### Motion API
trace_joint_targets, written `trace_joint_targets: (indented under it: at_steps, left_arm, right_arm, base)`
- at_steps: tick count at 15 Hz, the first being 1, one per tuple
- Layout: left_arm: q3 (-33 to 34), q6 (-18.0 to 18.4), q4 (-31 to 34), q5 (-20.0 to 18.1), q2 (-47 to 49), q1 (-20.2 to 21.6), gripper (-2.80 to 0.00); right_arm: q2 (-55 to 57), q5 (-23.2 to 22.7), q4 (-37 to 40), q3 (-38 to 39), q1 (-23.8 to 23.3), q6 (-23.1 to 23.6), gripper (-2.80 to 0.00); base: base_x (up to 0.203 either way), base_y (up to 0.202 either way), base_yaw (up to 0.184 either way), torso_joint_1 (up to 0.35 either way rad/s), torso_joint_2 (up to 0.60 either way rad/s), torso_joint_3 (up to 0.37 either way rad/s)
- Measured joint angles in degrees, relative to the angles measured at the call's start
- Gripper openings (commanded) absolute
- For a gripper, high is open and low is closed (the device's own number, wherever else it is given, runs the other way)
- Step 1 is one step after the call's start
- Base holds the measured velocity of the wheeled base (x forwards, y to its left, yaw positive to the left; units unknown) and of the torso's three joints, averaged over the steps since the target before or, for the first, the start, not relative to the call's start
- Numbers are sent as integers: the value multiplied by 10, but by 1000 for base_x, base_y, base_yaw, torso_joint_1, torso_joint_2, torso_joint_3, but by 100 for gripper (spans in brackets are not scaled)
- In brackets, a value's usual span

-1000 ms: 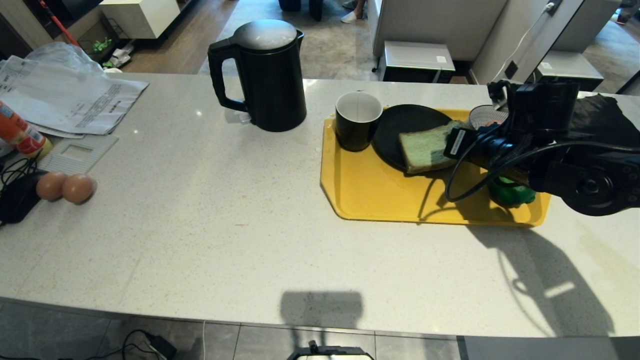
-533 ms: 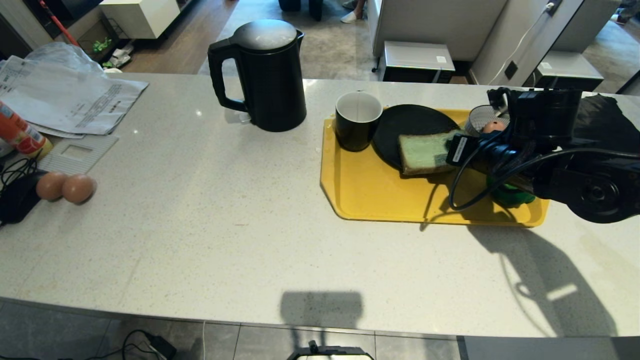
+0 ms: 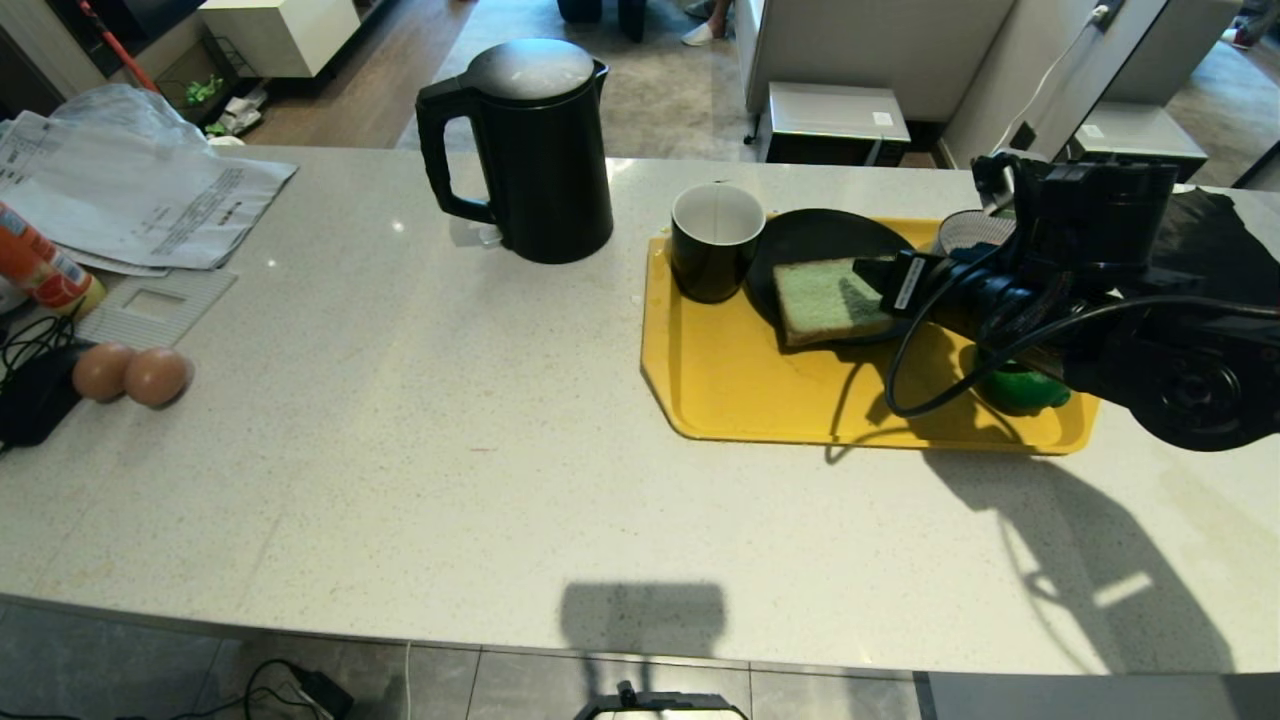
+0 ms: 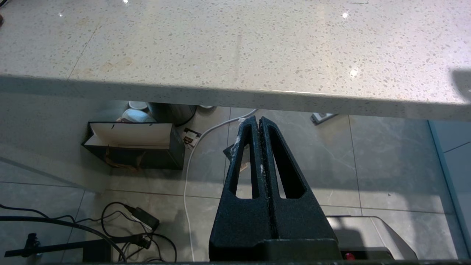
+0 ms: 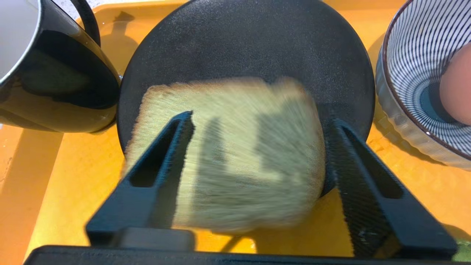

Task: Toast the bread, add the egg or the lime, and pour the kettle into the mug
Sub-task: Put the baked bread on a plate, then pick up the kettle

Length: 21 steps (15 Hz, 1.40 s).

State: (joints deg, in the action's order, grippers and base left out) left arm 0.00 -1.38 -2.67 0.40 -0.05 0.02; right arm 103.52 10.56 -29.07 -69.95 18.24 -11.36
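Head view is showing the yellow tray (image 3: pixel 740 400) as the landmark: the bread (image 3: pixel 825 300) is lying on the black plate (image 3: pixel 810 240) at the tray's far side, overhanging the plate's near rim. The mug (image 3: pixel 715 240) is standing at the tray's far left corner, touching the plate. The lime (image 3: pixel 1020 388) is sitting at the tray's near right, partly hidden under the arm. The kettle (image 3: pixel 530 150) is standing close beside the tray, off its left edge. The right gripper (image 5: pixel 254 147) is hovering over the bread with its jaws spread apart, one on either side of the slice and gripping nothing. The left gripper (image 4: pixel 259 147) is hovering out past the counter edge, jaws pressed together. Judging by this layout, the bread is plated, while adding the lime and pouring the kettle are remaining.
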Motion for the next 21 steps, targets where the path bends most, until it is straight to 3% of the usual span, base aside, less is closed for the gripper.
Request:
trace_joint_targets:
  at_steps: [7, 13, 14, 19, 21]
  left_arm:
    - [0, 0, 0, 0, 0, 0, -280]
    - [0, 0, 0, 0, 0, 0, -280]
    - [0, 0, 0, 0, 0, 0, -280]
    - [0, 0, 0, 0, 0, 0, -280]
    - [0, 0, 0, 0, 0, 0, -280]
  right_arm:
    - [-15, 1, -22, 3, -2, 29, 0]
    - [-67, -12, -21, 23, -2, 23, 0]
    - [-82, -22, -21, 28, -2, 25, -280]
    - [-161, -30, -20, 44, -2, 91, -280]
    - [-195, -31, -20, 50, -2, 98, -280]
  base:
    - [0, 0, 0, 0, 0, 0]
    - [0, 0, 0, 0, 0, 0]
    - [0, 0, 0, 0, 0, 0]
    - [0, 0, 0, 0, 0, 0]
    - [0, 0, 0, 0, 0, 0]
